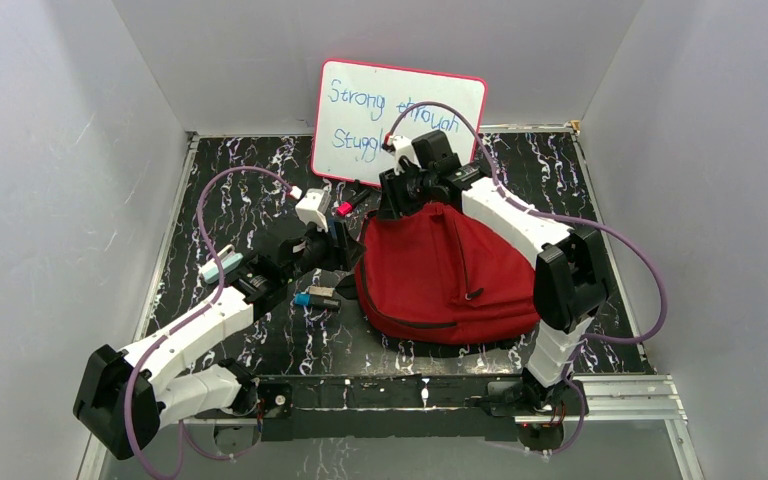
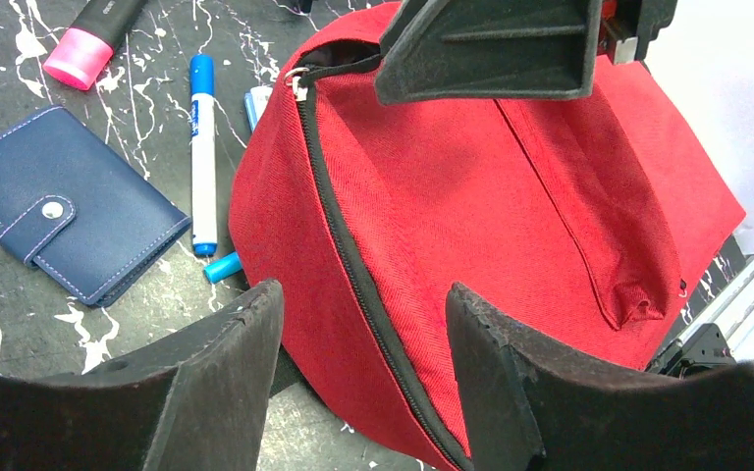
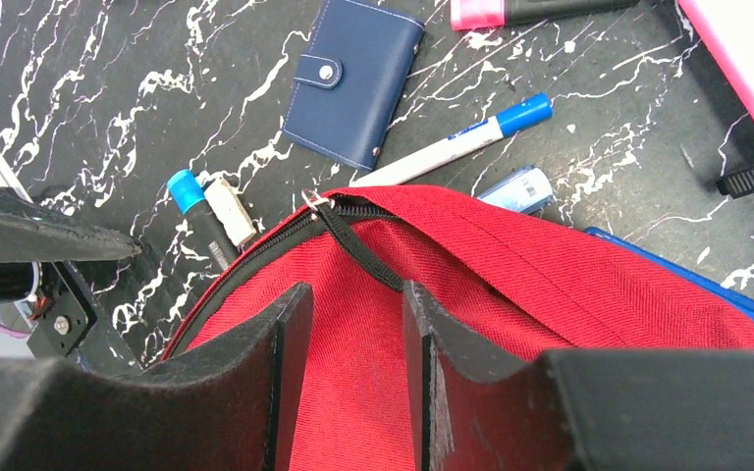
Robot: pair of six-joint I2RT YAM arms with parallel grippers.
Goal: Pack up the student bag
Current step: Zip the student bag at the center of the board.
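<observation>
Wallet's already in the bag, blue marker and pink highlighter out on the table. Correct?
No: the navy wallet lies on the table beside the red bag, per the right wrist view. The blue marker and pink highlighter are out there too.

The right tool (image 3: 349,368) hung over the student bag (image 3: 569,294), its two fingers apart with red fabric showing between them. The bag's black zipper pull (image 3: 358,245) lay just ahead of the fingertips. On the black marbled counter (image 3: 108,98) beyond the bag lay a navy wallet (image 3: 353,83), a blue-capped white marker (image 3: 452,147) and a pink highlighter (image 3: 496,12).
</observation>
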